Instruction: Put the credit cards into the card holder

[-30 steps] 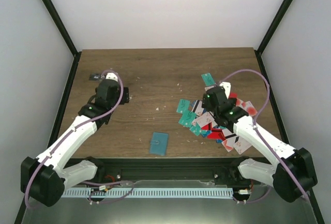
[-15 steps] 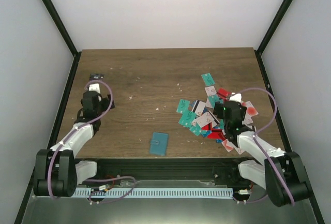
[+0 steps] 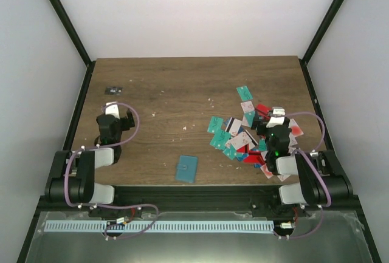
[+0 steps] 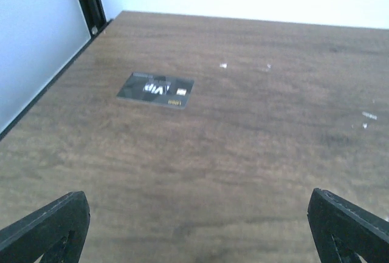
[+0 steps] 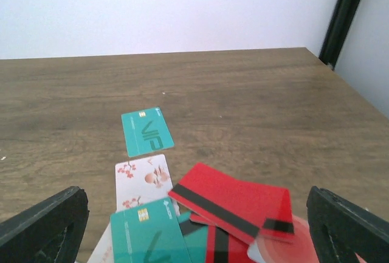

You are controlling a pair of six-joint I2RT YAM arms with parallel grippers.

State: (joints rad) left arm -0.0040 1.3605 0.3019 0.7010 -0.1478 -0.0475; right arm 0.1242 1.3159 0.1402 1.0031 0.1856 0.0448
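Observation:
The credit cards [image 3: 249, 135] lie in a loose pile at the right of the table, mostly teal, with red and white ones. The blue-grey card holder [image 3: 187, 168] lies flat near the front edge, centre, apart from the pile. My right gripper [image 3: 275, 117] is open and empty over the pile's right side. In the right wrist view my right gripper [image 5: 194, 223] sits wide open above a red striped card [image 5: 234, 202], a white blossom card [image 5: 143, 181] and a teal card [image 5: 146, 130]. My left gripper [image 3: 112, 112] is open and empty at the left, also in its wrist view [image 4: 197, 229].
A small black card with white marks [image 3: 113, 89] lies at the far left, also in the left wrist view [image 4: 156, 90]. Black frame posts stand at the table's left and right edges. White crumbs dot the wood near the middle.
Both arms have pulled back toward their bases and folded up. The right gripper moved slightly to the right over the pile. Cards and holder have not moved.

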